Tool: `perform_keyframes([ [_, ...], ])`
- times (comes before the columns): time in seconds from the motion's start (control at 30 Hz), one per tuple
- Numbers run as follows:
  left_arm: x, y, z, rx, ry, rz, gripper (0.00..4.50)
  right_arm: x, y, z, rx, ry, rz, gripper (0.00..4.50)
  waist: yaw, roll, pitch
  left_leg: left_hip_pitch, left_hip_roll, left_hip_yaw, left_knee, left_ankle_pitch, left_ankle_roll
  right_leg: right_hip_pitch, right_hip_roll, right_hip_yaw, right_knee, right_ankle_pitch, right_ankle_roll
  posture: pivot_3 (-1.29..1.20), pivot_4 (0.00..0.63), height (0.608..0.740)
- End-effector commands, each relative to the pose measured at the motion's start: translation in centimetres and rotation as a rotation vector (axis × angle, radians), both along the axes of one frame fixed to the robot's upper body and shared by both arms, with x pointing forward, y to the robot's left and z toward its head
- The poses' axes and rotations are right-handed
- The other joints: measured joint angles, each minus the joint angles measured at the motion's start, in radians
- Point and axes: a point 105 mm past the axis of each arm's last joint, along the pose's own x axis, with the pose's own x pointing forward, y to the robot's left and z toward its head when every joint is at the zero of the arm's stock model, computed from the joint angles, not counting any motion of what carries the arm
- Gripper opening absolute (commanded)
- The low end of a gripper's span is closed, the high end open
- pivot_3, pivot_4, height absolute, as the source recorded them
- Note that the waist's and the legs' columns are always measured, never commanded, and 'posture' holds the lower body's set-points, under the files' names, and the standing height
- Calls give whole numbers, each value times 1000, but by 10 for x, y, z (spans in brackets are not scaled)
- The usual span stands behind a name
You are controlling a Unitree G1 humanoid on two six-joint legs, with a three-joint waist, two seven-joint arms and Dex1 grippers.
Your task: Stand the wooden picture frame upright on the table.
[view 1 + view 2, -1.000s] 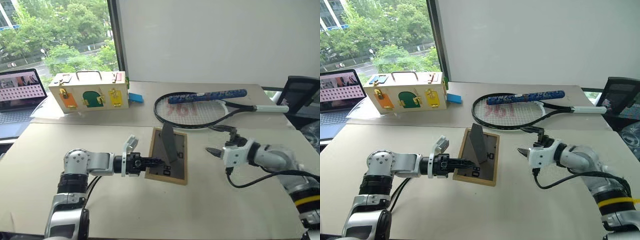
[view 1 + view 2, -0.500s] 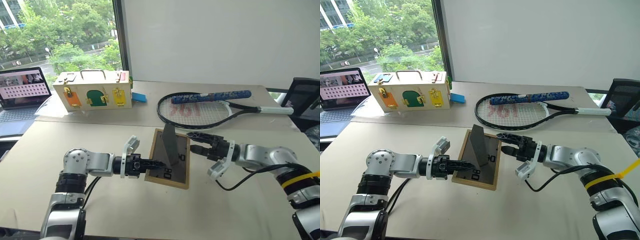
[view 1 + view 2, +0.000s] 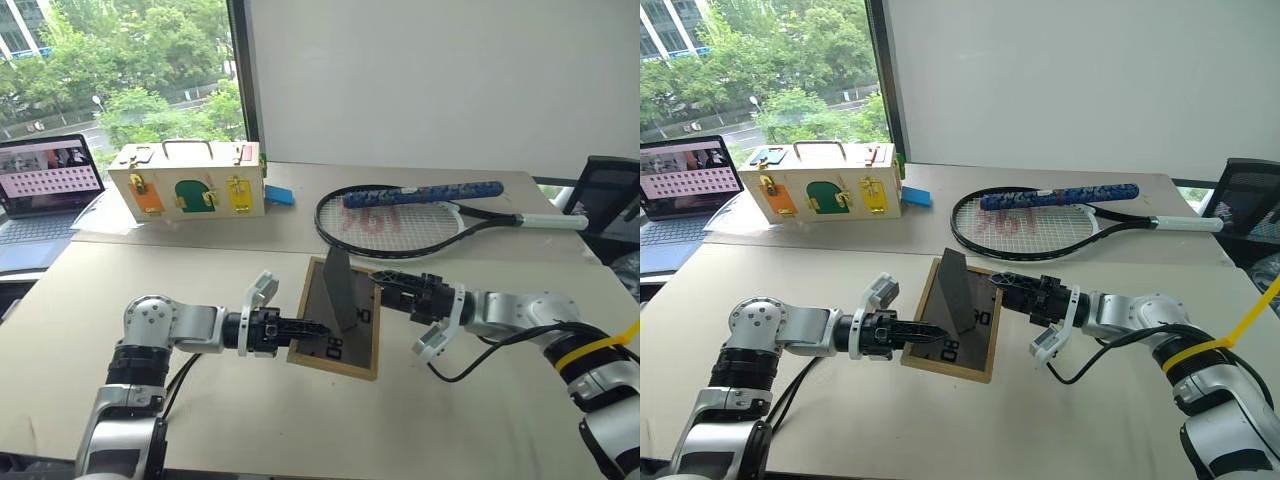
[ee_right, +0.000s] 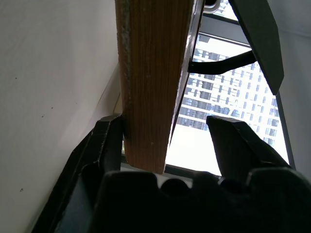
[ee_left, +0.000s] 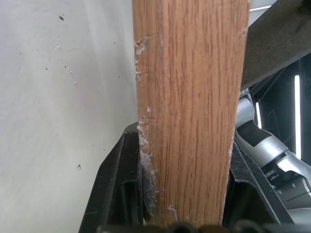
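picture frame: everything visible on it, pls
The wooden picture frame is a small light-wood rectangle lying back-up, slightly lifted off the table. Its dark grey-brown back carries black markings, and the fold-out easel stand is swung up. The left gripper is shut on its left edge, wood clamped between both fingers in the left wrist view. The right gripper straddles the right edge: one finger against the wood, the other apart. The front is hidden.
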Motion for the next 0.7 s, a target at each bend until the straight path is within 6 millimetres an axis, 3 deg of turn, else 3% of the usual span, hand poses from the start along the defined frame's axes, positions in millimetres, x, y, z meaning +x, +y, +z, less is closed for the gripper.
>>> perform_keyframes([
  [0.03,-5,-4,8,-16,-32,-43,1186,-5,9,28,81,-73,57,1682,0,0,0,0,0,0,0,0,0,0,0,0,0,0,0,0,150,710],
  [0.1,-5,-4,7,-11,-31,-43,1186,-7,11,30,86,-76,65,1187,0,0,0,0,0,0,0,0,0,0,0,0,0,0,0,0,150,710],
  [0.3,-5,-7,-4,119,-95,-40,1186,-8,11,32,91,-66,67,1166,0,0,0,0,0,0,0,0,0,0,0,0,0,0,0,0,150,710],
  [0.37,-11,-6,-7,150,-127,-62,2181,-8,10,33,91,-65,62,1166,0,0,0,0,0,0,0,0,0,0,0,0,0,0,0,0,150,710],
  [0.4,-13,-5,-7,151,-138,-66,2345,-7,9,34,91,-64,59,1166,0,0,0,0,0,0,0,0,0,0,0,0,0,0,0,0,150,710],
  [0.6,-10,26,-2,169,-218,20,4475,-5,6,37,102,-41,45,1127,-10,0,0,1,0,0,0,0,0,1,0,0,1,0,0,0,150,710],
  [0.7,-1,55,6,189,-258,109,4500,-3,4,38,118,-16,34,1125,-19,0,0,1,0,0,0,0,0,1,0,0,2,0,0,0,150,710],
])
